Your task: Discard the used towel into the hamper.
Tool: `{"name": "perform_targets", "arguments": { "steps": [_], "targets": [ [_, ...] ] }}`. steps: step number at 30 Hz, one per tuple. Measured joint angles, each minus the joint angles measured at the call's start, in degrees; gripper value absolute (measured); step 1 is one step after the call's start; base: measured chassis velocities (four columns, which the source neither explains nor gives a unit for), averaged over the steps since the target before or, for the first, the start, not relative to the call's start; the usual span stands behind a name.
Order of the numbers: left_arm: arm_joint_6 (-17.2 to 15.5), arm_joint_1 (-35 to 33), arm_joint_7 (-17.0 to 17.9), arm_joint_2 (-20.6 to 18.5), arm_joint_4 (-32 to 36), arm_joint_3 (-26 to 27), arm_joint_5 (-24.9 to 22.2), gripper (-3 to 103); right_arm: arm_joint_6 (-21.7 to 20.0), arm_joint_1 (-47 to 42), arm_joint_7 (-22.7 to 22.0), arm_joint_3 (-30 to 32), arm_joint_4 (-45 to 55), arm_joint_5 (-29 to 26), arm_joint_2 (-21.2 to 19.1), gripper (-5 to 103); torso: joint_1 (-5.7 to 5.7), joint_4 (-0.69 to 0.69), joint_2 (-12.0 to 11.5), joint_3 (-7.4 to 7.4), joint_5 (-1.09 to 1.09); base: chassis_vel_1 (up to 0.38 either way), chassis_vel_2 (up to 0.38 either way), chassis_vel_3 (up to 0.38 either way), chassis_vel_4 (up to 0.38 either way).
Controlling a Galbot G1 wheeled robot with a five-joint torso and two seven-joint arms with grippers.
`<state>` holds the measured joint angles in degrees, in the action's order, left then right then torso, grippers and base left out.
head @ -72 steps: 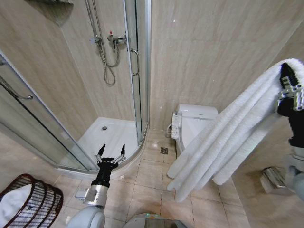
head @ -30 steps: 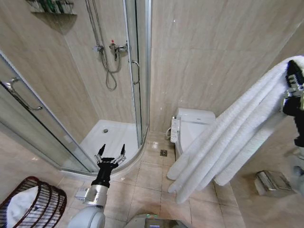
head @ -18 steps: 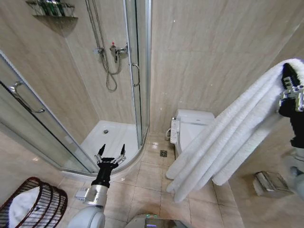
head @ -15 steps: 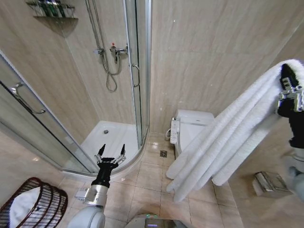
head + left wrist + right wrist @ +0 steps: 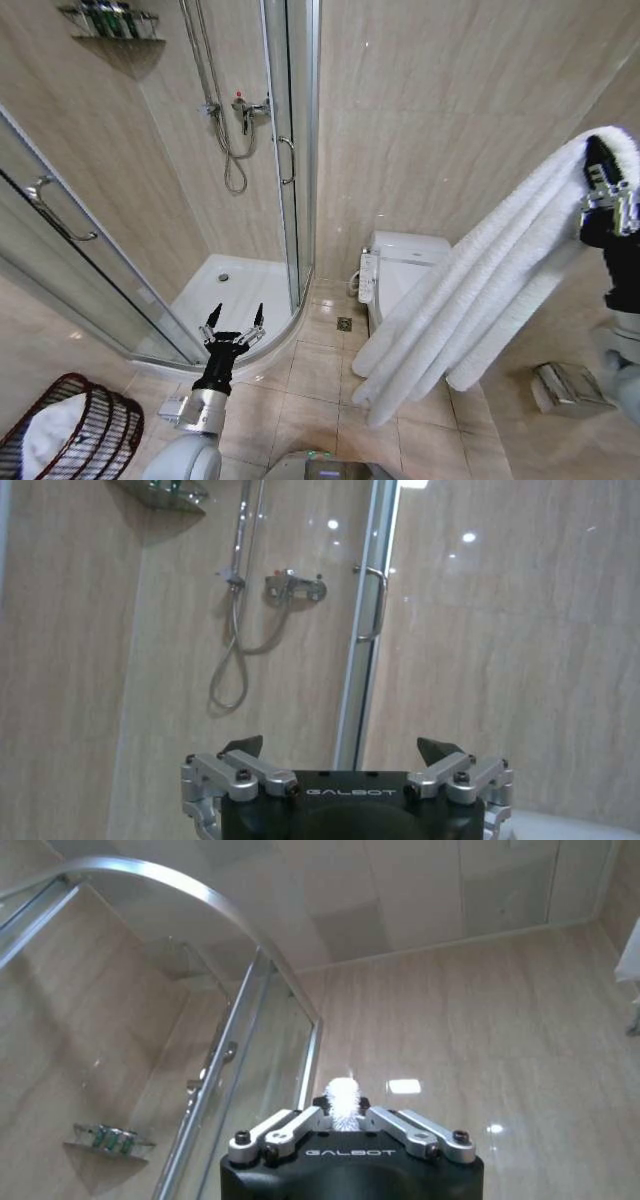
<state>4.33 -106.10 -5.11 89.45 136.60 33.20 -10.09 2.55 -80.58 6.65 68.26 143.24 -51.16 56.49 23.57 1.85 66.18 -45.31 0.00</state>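
One long white towel stays pinched in the raised right claw as the view creeps rightward, hamper slipping toward the lower-left edge, left claw idle, spread wide.

Bathroom: shower cabin, toilet

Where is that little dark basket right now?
In the head view, the dark reddish-brown ribbed hamper sits on the floor at the bottom left corner, beside the glass shower enclosure, with something white inside.
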Motion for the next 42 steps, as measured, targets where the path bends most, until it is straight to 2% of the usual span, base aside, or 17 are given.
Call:
{"name": "perform_targets", "arguments": {
  "steps": [16,42],
  "targets": [
    [0.0,0.0,0.0,0.0,0.0,0.0,0.0,100,0.5,0.0,-0.2,0.3,0.0,-0.3,0.1,5,-0.14,0.0,-0.3,0.17,0.0,0.059,0.059,0.065,0.066],
    [0.0,0.0,0.0,0.0,0.0,0.0,0.0,100,0.5,-0.2,-0.2,1.0,0.0,-0.9,0.2,5,-0.22,-0.01,-0.5,0.28,0.0,0.125,0.123,0.12,0.122]
  ]
}}
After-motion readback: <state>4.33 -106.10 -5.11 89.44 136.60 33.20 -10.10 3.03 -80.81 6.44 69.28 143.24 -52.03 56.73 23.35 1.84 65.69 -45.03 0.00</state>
